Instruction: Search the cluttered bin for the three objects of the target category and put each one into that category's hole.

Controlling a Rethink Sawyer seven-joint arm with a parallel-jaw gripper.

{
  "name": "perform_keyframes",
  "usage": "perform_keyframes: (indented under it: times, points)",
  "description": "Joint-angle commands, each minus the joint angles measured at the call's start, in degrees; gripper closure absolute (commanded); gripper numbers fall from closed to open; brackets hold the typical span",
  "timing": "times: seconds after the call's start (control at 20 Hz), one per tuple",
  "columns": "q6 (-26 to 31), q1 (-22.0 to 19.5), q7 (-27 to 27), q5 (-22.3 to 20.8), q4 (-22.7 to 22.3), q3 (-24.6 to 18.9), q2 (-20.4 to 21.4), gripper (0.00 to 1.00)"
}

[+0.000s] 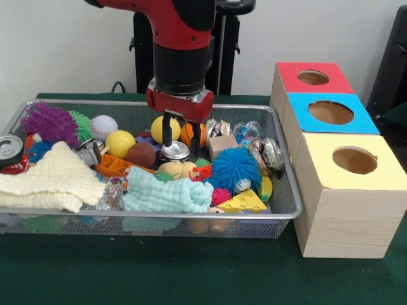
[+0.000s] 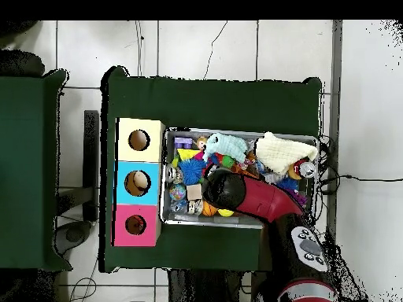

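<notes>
The silver wire mesh bin (image 1: 159, 215) holds a heap of toys, balls and cloths. My gripper (image 1: 180, 135) hangs low over the bin's middle. It is open and holds nothing. One finger is in front of a yellow ball (image 1: 158, 129), and an orange ball (image 1: 186, 135) shows between the two fingers. A round silver tin (image 1: 175, 151) lies just below the tips. Three wooden boxes stand beside the bin, topped with a red hole (image 1: 313, 77), a blue hole (image 1: 331, 112) and a yellow hole (image 1: 354, 160). In the overhead view the arm (image 2: 256, 198) hides the gripper and part of the bin (image 2: 228, 132).
In the bin lie a purple spiky ball (image 1: 49, 122), a baseball (image 1: 103, 126), a brown ball (image 1: 141, 154), a blue fuzzy ball (image 1: 236, 169), a cheese wedge (image 1: 243, 202), a teal cloth (image 1: 166, 194), a cream cloth (image 1: 51, 181) and a can (image 1: 9, 150).
</notes>
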State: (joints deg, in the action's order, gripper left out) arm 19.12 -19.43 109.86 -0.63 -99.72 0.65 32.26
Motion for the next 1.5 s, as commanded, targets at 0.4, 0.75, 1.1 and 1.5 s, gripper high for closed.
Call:
perform_keyframes:
  times: [0.4, 0.75, 1.1, 1.5]
  points:
    - [-1.6, -0.6, 12.3, 5.2, -2.8, -2.0, -1.7, 0.0]
    - [1.2, 7.1, 22.7, 13.5, -3.8, 8.4, -1.3, 0.0]
    - [2.4, 6.7, 21.6, 17.8, -2.4, 9.3, -1.7, 0.0]
    - [3.4, 6.1, 21.4, 20.5, -0.4, 9.7, -2.3, 0.0]
